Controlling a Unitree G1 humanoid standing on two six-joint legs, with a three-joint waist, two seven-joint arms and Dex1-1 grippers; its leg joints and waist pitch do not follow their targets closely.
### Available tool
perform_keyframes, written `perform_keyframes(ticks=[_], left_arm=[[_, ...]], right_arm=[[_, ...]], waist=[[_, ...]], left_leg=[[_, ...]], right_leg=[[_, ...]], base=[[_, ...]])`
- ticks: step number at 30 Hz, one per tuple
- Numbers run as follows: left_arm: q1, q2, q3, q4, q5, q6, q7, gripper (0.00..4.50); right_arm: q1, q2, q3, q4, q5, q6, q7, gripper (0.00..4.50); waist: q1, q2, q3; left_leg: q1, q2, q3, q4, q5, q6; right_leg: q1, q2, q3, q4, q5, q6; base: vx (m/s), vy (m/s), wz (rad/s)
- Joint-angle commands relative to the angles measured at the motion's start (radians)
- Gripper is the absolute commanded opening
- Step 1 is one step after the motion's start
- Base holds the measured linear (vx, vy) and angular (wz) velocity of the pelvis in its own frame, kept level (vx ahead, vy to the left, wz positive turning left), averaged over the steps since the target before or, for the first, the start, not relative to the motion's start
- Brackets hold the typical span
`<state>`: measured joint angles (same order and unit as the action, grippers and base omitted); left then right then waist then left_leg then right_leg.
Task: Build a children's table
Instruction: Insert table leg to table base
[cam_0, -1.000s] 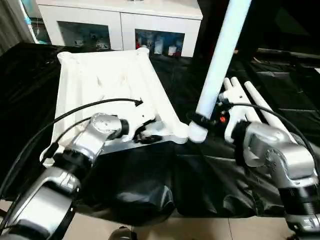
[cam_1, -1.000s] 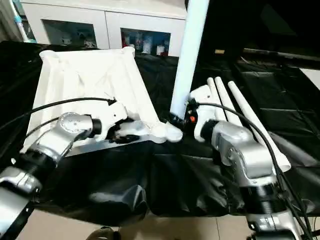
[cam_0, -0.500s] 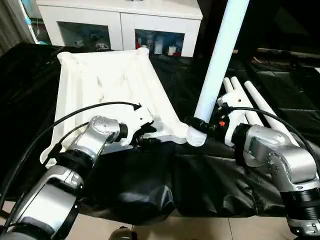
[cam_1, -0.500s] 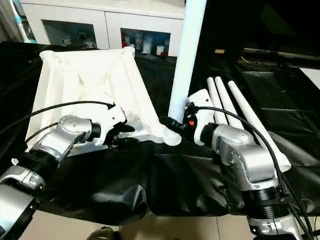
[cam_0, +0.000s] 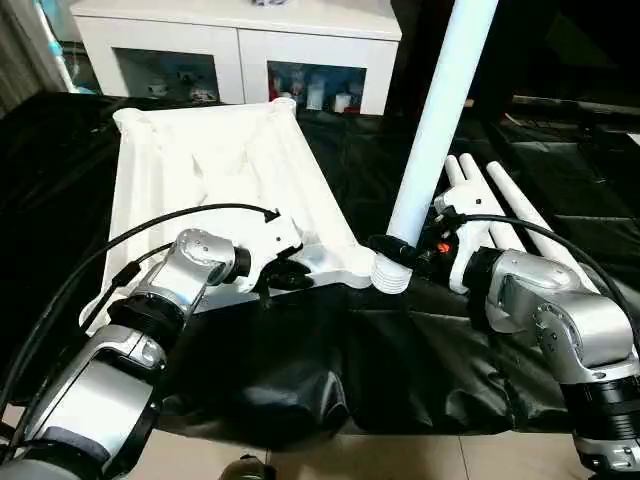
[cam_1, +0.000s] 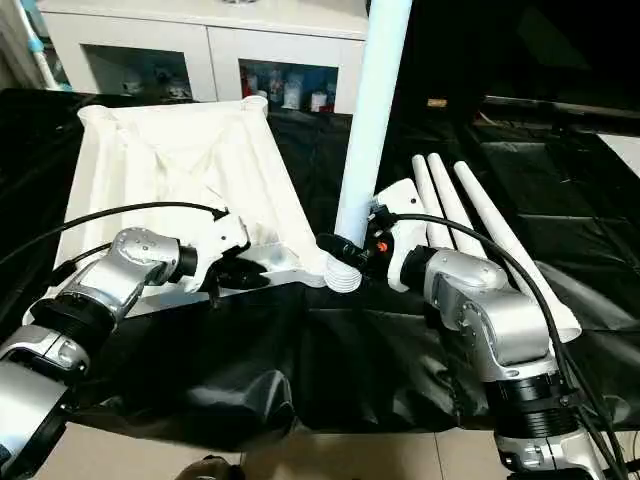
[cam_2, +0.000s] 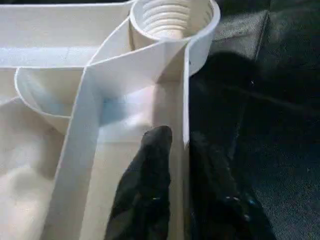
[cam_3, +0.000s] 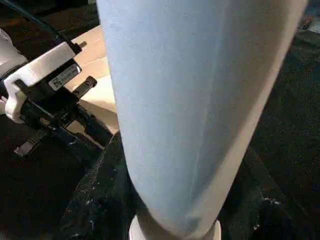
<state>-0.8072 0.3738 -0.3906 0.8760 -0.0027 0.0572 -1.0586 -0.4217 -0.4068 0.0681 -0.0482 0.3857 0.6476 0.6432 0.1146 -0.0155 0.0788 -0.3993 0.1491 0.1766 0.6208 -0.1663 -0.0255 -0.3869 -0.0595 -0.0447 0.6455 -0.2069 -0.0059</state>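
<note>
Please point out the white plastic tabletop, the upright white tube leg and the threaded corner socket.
white plastic tabletop (cam_0: 215, 165), left eye view, ribbed underside.
upright white tube leg (cam_0: 435, 120), left eye view, mid shaft.
threaded corner socket (cam_2: 167, 17), left wrist view, inner threads.

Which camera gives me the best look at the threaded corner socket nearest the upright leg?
The left wrist view: it looks straight into the corner socket, showing its inner threads, with the left gripper straddling the rim just behind. In both eye views the socket is small and seen from outside, beside the leg's threaded end.

White tabletop (cam_0: 215, 170) lies underside-up — one leg (cam_0: 435, 120) stands near its corner socket (cam_2: 172, 20), three legs (cam_1: 470, 225) alongside.
</note>
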Motion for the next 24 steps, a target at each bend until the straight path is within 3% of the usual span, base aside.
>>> perform_keyframes(ticks=[1,8,11,16,20,21,24], left_arm=[[-0.003,0.006,-0.013,0.017,0.027,-0.004,-0.016,0.52],[0.032,0.038,-0.043,-0.035,0.068,-0.151,-0.044,0.08],[0.085,0.056,-0.021,-0.138,0.042,-0.115,-0.077,0.08],[0.136,0.077,-0.005,-0.230,0.025,-0.072,-0.083,0.08],[0.203,0.106,-0.003,-0.356,0.012,-0.022,-0.095,0.08],[0.228,0.111,0.000,-0.409,0.010,0.009,-0.091,0.08],[0.253,0.105,0.010,-0.435,0.007,0.026,-0.072,0.08]], right_arm=[[0.004,-0.012,-0.009,-0.031,-0.007,-0.019,0.007,1.87],[-0.002,-0.006,-0.023,-0.022,-0.002,-0.022,0.000,1.87],[-0.001,0.006,-0.041,-0.015,0.016,-0.012,-0.007,1.87],[0.002,0.008,-0.049,-0.002,0.032,-0.011,0.007,1.87],[0.007,0.001,-0.040,0.011,0.037,-0.016,0.040,1.87],[0.006,0.003,-0.040,0.019,0.039,-0.017,0.046,1.87],[0.001,0.013,-0.041,0.038,0.049,-0.019,0.056,1.87]], waist=[[0.004,0.009,-0.083],[0.003,0.010,-0.086],[0.003,0.011,-0.086],[0.005,0.014,-0.082],[0.000,0.013,-0.079],[-0.001,0.007,-0.077],[-0.003,0.008,-0.073]], left_leg=[[0.037,0.088,-0.037,-0.085,-0.247,-0.031],[0.035,0.090,-0.039,-0.087,-0.238,-0.029],[0.036,0.091,-0.036,-0.086,-0.229,-0.028],[0.040,0.090,-0.036,-0.090,-0.276,-0.045],[0.038,0.090,-0.037,-0.092,-0.282,-0.047],[0.037,0.091,-0.036,-0.092,-0.277,-0.043],[0.037,0.089,-0.034,-0.092,-0.277,-0.035]], right_leg=[[0.040,-0.115,0.053,-0.078,-0.108,-0.265],[0.039,-0.115,0.053,-0.076,-0.091,-0.256],[0.036,-0.114,0.052,-0.072,-0.071,-0.265],[0.031,-0.112,0.052,-0.075,-0.127,-0.258],[0.030,-0.111,0.053,-0.076,-0.143,-0.250],[0.031,-0.112,0.054,-0.076,-0.144,-0.250],[0.026,-0.110,0.054,-0.082,-0.172,-0.244]], base=[[0.000,0.000,0.00],[0.000,0.000,0.00],[0.000,0.000,0.00],[0.000,0.000,0.00],[0.000,0.000,0.00],[0.000,0.000,0.00],[0.000,0.000,0.00]])
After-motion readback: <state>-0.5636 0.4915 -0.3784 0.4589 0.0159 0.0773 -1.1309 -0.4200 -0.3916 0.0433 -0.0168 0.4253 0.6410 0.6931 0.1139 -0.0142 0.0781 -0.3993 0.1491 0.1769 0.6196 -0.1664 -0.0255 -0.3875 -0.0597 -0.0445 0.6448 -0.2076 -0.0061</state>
